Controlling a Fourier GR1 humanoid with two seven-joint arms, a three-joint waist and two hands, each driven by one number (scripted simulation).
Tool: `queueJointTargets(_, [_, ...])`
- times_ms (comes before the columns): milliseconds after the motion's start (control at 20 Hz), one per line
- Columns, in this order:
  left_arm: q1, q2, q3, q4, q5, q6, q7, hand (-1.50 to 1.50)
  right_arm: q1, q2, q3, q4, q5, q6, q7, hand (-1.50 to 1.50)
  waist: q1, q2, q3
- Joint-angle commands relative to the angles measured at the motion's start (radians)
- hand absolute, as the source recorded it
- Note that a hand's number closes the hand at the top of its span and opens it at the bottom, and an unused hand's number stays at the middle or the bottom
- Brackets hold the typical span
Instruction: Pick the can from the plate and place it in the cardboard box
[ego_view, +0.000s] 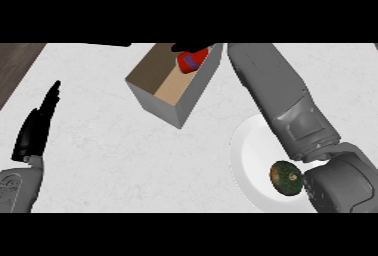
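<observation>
**Head view.**

- **Red cylindrical can with a blue label** (190, 61): it lies tilted inside the open brown cardboard box (166, 82), at the far end and below the rim. It is not on the white round plate (247, 145), which carries only a dark green round fruit (286, 178).
- **My right hand** (186, 47): it is just above the can and mostly cut off at the top edge. I cannot tell whether it is clamped on the can or apart from it.
- **My grey right forearm** (280, 95): it stretches from the lower right, over the plate, to the box.
- **Step, as I judge it:** release. I should let go only once the can sits low between the walls, then lift straight up clear of the rim.
- **My left hand** (35, 131): it rests at the left edge, fingers straight, holding nothing.
</observation>
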Motion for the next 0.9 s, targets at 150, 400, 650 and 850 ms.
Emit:
queueJointTargets(150, [0.027, 0.007, 0.016, -0.023, 0.016, -0.008, -0.006, 0.0, 0.05, -0.14, -0.047, 0.017, -0.037, 0.084, -0.04, -1.5, -0.02, -0.003, 0.0])
queueJointTargets(400, [0.064, 0.017, 0.032, -0.021, 0.033, -0.026, -0.024, 0.0, 0.111, -0.282, -0.054, 0.028, -0.039, 0.209, -0.072, -1.5, -0.031, -0.006, 0.001])
queueJointTargets(650, [0.064, 0.003, 0.027, 0.011, 0.006, 0.007, -0.039, 0.0, 0.185, -0.375, -0.036, 0.034, -0.02, 0.325, -0.148, -1.5, -0.042, -0.004, 0.001])
queueJointTargets(850, [0.031, 0.0, 0.025, -0.003, 0.011, -0.001, 0.013, 0.0, 0.167, -0.427, -0.006, 0.038, 0.01, 0.407, -0.141, -1.5, -0.036, -0.004, 0.002])
